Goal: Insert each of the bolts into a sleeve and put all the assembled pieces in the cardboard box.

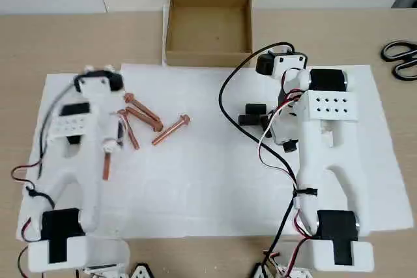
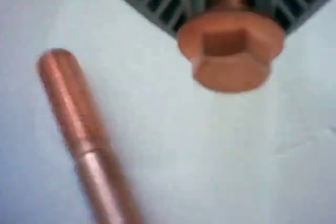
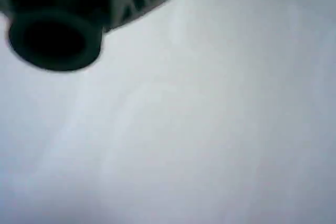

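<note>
My left gripper [image 1: 108,150] is shut on a copper bolt [image 1: 106,167] over the left of the white sheet. In the left wrist view that bolt's hex head [image 2: 230,51] sticks out from the ribbed grey jaw, and another bolt [image 2: 79,129] lies on the sheet beside it. Several loose copper bolts [image 1: 144,119] lie just right of the left arm. My right gripper [image 1: 262,116] is at mid-sheet, shut on a black sleeve [image 3: 52,38] whose open end faces the wrist camera. Black sleeves [image 1: 253,114] show at its tip. The open cardboard box [image 1: 174,25] stands at the back centre.
A white sheet [image 1: 208,187] covers the work area, with loose bolts and sleeves between the arms. Scissors [image 1: 401,56] lie on the wooden table at the far right. Black cables [image 1: 229,105] loop from the right arm across the sheet.
</note>
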